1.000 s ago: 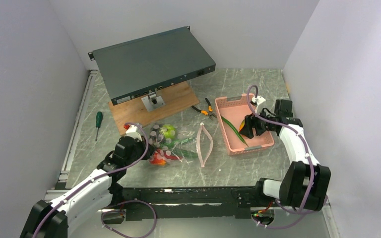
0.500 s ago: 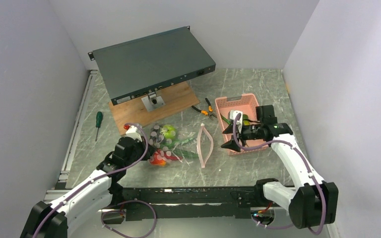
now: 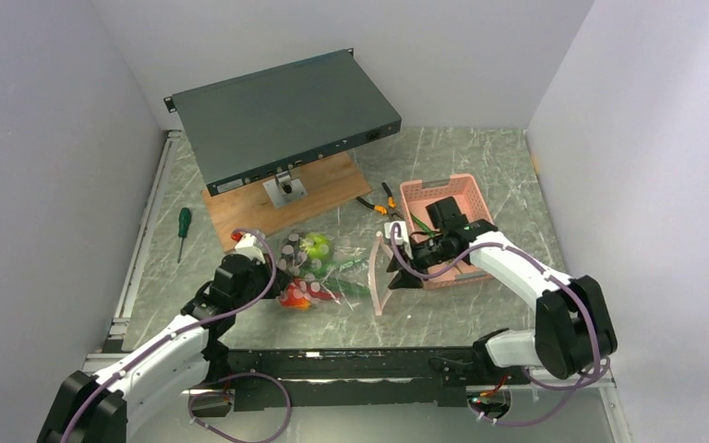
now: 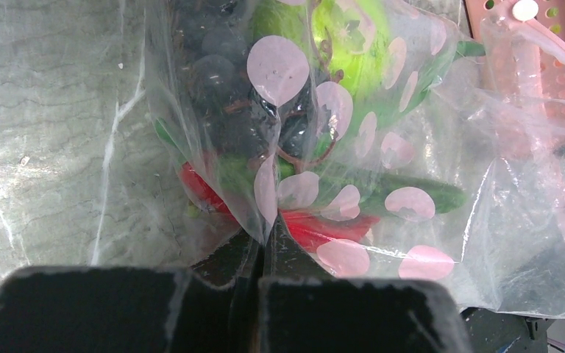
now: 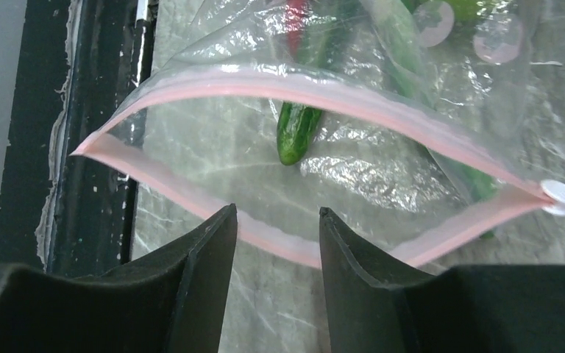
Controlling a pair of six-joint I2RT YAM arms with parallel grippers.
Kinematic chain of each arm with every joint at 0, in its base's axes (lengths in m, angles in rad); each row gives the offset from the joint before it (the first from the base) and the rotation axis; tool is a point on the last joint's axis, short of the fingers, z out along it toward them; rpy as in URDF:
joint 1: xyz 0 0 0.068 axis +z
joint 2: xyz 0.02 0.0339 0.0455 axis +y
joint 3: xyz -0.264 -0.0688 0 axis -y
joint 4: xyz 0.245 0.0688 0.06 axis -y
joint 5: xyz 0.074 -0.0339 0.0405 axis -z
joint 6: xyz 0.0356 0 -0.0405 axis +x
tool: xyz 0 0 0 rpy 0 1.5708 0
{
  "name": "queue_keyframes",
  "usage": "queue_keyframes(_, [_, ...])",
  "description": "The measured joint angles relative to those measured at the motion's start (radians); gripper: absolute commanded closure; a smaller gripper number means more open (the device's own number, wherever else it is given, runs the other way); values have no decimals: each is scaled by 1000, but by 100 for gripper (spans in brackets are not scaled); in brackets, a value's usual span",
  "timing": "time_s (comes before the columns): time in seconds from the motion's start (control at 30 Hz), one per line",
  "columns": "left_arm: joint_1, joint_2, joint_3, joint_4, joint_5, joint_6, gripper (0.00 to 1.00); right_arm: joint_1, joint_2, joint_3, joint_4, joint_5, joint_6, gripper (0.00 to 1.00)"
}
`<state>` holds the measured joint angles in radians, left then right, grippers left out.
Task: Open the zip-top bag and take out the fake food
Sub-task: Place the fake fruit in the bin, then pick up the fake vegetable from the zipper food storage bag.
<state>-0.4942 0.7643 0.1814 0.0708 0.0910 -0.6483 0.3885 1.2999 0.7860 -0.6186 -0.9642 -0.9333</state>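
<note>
Close to the table's (image 3: 480, 152) near edge, left of its middle, the left gripper (image 4: 260, 246) is clenched on a fold of the zip-top bag (image 4: 301, 147), its jaws pressed together with the dotted plastic pinched between them. The bag lies flat on the table, and the fake food (image 4: 221, 81) is inside it: dark grapes, a green apple (image 4: 338, 44), a red piece (image 4: 316, 228) and a long green pod (image 5: 294, 132). The bag's pink-rimmed mouth gapes toward the right edge. There the right gripper (image 5: 276, 213) hangs with its jaws apart, grasping nothing. The lower lip shows in the gap between its fingers (image 5: 206, 250), though I cannot tell whether they touch it. Further back, toward the right edge, sits the pink basket (image 3: 438, 182), with orange-handled pliers (image 3: 378, 205) just beside its left side. A screwdriver (image 3: 183, 226) lies along the left edge. At the back, left of the middle, a wooden board (image 3: 240, 208) carries a tilted grey box (image 3: 277, 111).
</note>
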Motion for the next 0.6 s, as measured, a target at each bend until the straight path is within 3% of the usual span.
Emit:
queue_keyframes(0.27, [0,19,-2,24,11,-5,97,109,104,29,114,113,99,56])
queue_keyframes(0.6, [0,33,-22,77,26,-29,97,216,206,36,200,251,165,52])
